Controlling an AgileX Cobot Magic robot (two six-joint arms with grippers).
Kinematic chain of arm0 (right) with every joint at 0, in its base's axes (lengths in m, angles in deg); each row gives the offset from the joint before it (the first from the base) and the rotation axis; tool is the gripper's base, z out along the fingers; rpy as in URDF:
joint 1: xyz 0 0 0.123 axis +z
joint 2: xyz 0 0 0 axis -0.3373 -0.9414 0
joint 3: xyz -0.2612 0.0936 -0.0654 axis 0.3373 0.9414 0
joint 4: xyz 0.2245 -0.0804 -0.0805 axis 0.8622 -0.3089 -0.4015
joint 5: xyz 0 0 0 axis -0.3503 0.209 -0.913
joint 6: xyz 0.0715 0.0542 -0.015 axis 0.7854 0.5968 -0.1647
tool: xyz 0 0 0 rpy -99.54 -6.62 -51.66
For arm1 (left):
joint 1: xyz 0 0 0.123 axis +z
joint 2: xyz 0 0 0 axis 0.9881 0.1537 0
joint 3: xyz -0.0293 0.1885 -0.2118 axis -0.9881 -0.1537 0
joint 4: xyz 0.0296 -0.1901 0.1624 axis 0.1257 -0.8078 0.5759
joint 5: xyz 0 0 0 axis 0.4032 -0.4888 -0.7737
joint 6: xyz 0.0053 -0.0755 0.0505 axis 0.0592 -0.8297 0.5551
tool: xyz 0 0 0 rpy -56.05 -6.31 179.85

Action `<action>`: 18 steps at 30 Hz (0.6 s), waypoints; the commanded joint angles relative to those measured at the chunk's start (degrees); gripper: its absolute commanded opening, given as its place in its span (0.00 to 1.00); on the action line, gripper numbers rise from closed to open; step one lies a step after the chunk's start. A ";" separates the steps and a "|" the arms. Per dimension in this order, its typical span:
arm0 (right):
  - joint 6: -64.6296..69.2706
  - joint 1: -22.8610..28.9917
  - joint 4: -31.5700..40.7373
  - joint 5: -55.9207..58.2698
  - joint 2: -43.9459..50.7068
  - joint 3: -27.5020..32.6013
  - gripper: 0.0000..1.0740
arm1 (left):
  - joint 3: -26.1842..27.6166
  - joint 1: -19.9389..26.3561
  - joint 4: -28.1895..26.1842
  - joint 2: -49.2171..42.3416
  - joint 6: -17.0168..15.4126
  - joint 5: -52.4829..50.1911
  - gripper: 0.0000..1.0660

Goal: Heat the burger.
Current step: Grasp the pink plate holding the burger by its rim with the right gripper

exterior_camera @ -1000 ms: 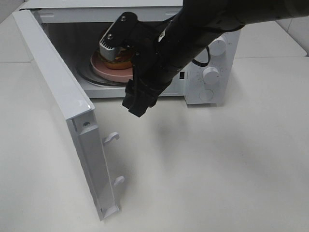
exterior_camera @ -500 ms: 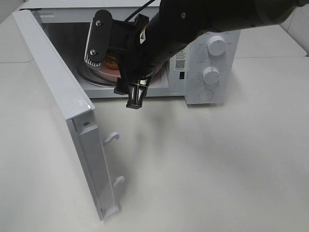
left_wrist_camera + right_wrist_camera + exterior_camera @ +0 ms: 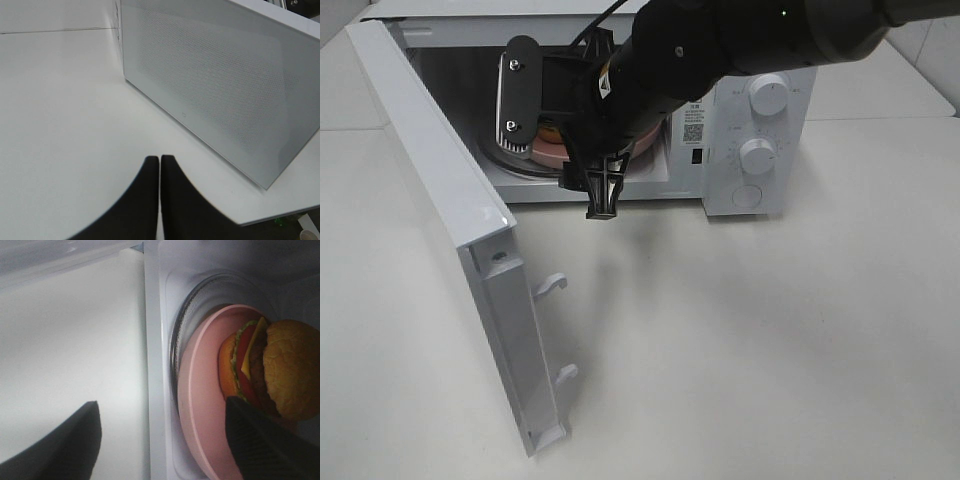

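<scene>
Where the burger (image 3: pixel 265 370) sits: on the pink plate (image 3: pixel 200 405), atop the glass turntable (image 3: pixel 181 320), inside the microwave (image 3: pixel 760 120).
Burger layers: bun on top, cheese, tomato and lettuce showing at the edge.
Right gripper (image 3: pixel 161 405): fingers spread wide, holding nothing, at the oven's mouth just before the plate.
Left gripper (image 3: pixel 160 159): fingertips pressed together, empty, above the table (image 3: pixel 60 100) near the door's outer face.
Door (image 3: pixel 430 170): swung wide open, latch hooks exposed.
</scene>
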 commanded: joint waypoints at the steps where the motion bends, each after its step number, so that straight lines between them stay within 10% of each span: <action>1: 0.46 -0.34 -2.23 -0.80 -1.20 -0.52 0.60 | -0.23 0.00 -0.11 -0.34 -0.06 -0.69 0.00; 18: 2.23 -0.34 -8.37 -6.59 -5.73 -0.52 0.60 | -0.23 0.00 -0.11 -0.34 -0.06 -0.69 0.00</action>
